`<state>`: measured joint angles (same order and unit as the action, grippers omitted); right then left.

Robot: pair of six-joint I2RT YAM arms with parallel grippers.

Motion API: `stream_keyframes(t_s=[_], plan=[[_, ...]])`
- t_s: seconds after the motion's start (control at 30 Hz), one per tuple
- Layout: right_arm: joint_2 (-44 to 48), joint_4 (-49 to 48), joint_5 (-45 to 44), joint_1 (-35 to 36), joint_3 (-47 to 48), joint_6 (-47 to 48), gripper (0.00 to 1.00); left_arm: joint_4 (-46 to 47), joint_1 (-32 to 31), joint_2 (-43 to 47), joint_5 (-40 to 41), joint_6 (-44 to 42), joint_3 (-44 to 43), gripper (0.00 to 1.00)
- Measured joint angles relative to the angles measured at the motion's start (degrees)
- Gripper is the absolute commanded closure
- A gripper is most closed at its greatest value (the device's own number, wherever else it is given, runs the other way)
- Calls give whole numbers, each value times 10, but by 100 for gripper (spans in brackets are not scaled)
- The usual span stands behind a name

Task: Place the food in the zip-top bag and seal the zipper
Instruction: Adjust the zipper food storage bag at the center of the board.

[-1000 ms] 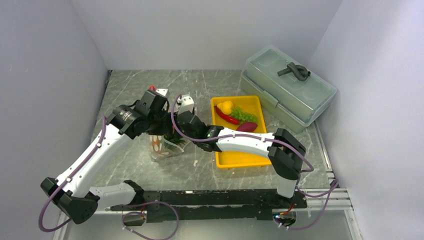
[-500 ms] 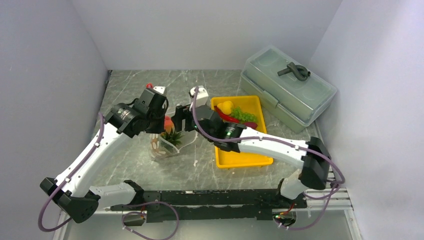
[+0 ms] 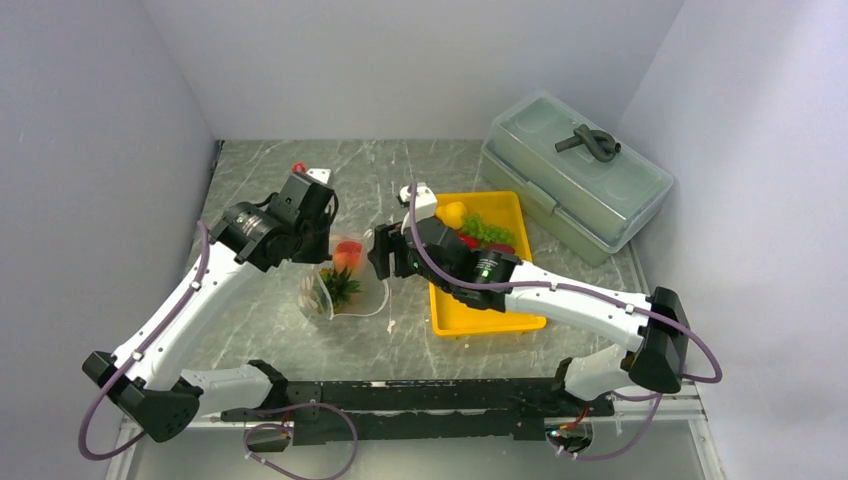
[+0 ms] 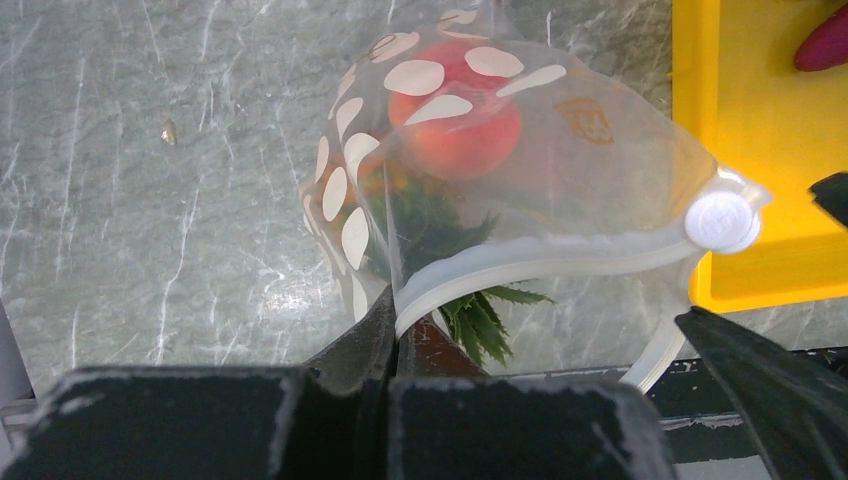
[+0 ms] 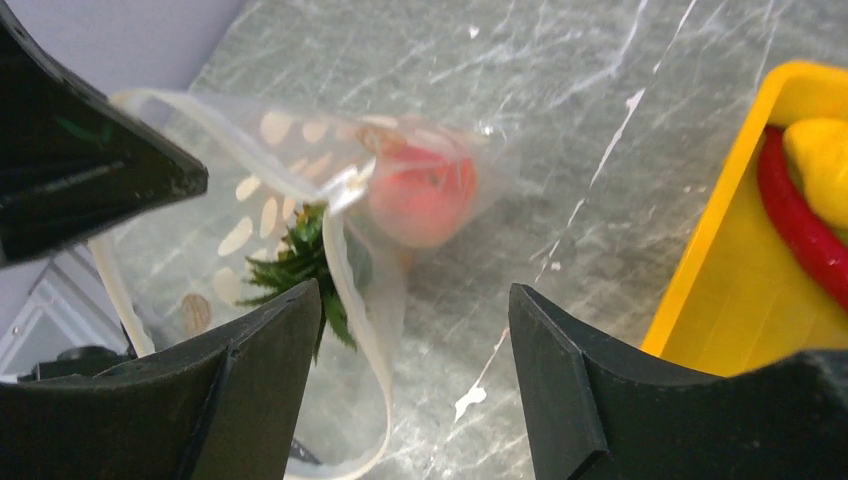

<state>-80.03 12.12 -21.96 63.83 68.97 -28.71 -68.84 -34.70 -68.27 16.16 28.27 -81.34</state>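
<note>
My left gripper [image 3: 322,258] is shut on the zipper [image 4: 540,258] at the mouth edge of the zip-top bag [image 3: 345,290], holding the mouth up. Inside the bag lie an orange round fruit [image 4: 455,125] and a pineapple, of which the green crown [image 4: 470,310] shows. My right gripper [image 3: 380,255] is open and empty, just right of the bag's mouth [image 5: 415,300]. The lemon [image 3: 452,213], grape bunch [image 3: 487,230] and red chili [image 5: 800,235] lie in the yellow tray [image 3: 480,312].
The tray sits right of the bag, under my right forearm. A grey-green lidded box [image 3: 575,175] stands at the back right. A white slider knob [image 4: 722,222] sits at the zipper's end. Grey walls close in left and right.
My right gripper has drawn back to the right, off the bag's mouth, and is open and empty. The orange fruit and pineapple now show inside the bag. The left gripper keeps its hold.
</note>
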Motion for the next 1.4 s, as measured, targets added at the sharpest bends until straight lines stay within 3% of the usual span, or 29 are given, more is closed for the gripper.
stream_keyframes(t_s=[0.47,0.6,0.73,0.9,1.1,1.4], plan=[[-7,14,78,0,-60,-79,41,0,0,-7,-3,1,0,98],[-39,17,82,0,-46,-92,64,0,0,-9,-9,1,-2,98],[-79,26,90,0,-14,-98,100,0,0,-10,-9,1,-4,98],[-89,56,86,0,33,-94,100,-10,0,-10,-9,-1,-13,98],[-82,80,63,1,116,-59,100,-37,0,-18,14,-16,-84,95],[-78,88,59,-8,91,-64,100,-42,0,-23,68,-42,-85,96]])
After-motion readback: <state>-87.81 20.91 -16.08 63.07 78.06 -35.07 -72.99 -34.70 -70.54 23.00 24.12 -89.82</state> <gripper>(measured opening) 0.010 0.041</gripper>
